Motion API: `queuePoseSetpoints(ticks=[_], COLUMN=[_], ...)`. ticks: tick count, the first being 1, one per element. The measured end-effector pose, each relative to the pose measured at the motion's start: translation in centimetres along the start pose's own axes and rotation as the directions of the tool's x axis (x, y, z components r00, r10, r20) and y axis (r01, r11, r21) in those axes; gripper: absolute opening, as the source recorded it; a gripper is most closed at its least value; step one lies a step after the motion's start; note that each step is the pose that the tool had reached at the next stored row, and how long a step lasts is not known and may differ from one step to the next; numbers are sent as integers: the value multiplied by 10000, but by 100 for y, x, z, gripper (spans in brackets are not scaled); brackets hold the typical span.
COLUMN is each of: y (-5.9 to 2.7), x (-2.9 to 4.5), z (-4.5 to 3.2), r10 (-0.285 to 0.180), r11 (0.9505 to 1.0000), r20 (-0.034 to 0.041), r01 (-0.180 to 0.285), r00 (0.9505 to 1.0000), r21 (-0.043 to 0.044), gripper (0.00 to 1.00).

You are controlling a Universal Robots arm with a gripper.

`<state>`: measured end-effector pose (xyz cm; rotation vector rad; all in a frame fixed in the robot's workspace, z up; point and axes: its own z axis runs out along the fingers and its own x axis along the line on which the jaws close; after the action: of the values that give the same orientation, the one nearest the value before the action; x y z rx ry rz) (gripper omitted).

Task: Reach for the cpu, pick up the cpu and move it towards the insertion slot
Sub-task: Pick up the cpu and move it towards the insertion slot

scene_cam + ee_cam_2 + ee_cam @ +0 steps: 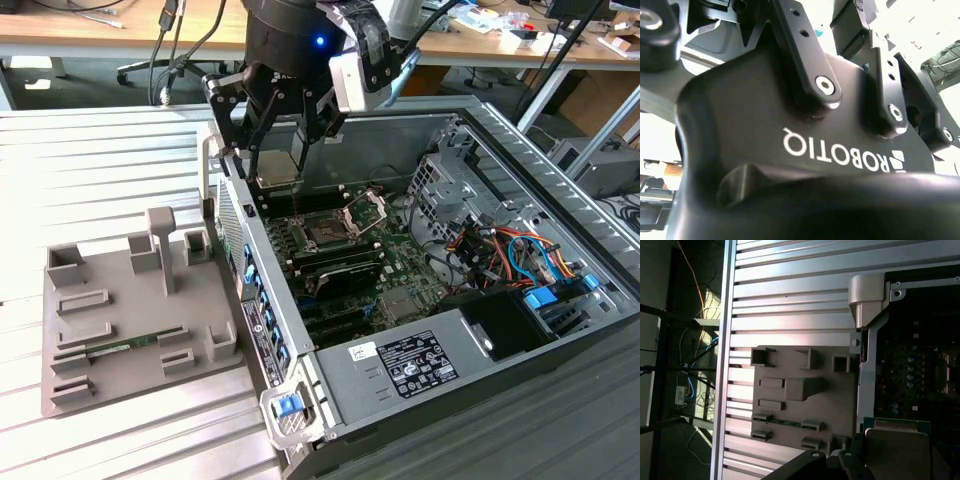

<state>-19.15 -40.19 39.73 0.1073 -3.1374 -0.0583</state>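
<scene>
In the exterior view we see the gripper point(278, 160) hanging over the back corner of the open computer case point(395, 130). Its black fingers point(235, 115) are pinched on the cpu point(278, 172), a small pale silvery-beige square held flat in the air and clear of everything beneath it. The socket point(328, 233) lies lower on the green circuit board point(400, 270), near the cpu but apart from it and a little toward the exterior view's right. It is a small dark square inside a silvery frame, and its hinged metal bracket point(366, 208) stands raised beside it. On the exterior view's left of the case, a grey plastic tray point(120, 300) rests on the ribbed metal table point(90, 160). A thin green memory stick point(125, 347) lies in one of the tray's long recesses. In the first wrist view we find the cpu point(897, 452) close to the camera, its pale top edged in green, with the dark inside of the case behind it. Further off in that view we see the tray point(800, 390) with the memory stick point(785, 422) in it, lying on the table point(805, 300) just beside the case's metal edge point(865, 365).
</scene>
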Motion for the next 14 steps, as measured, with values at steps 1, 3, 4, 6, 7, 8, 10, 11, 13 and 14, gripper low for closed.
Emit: queuePoseSetpoints(ticks=[1,3,4,6,7,8,10,11,13,14], y=[-1,-2,-3,-5,-6,-7,-8,-8,-10,-11], x=[-14,-34,-49,-81,-91,-98,-112,-122,-141,-160], z=[0,0,0,-1,0,0,0,0,-1,0], r10=[0,0,0,1,1,0,1,1,0,0], r11=[10000,10000,10000,10000,10000,10000,10000,10000,10000,10000], r20=[1,0,0,0,0,0,0,0,0,1], r01=[0,0,0,-1,-1,0,-1,-1,0,0], r00=[10000,10000,10000,10000,10000,10000,10000,10000,10000,10000], r21=[0,0,0,1,1,0,0,0,0,0], gripper=[55,55,55,55,55,55,55,55,55,55])
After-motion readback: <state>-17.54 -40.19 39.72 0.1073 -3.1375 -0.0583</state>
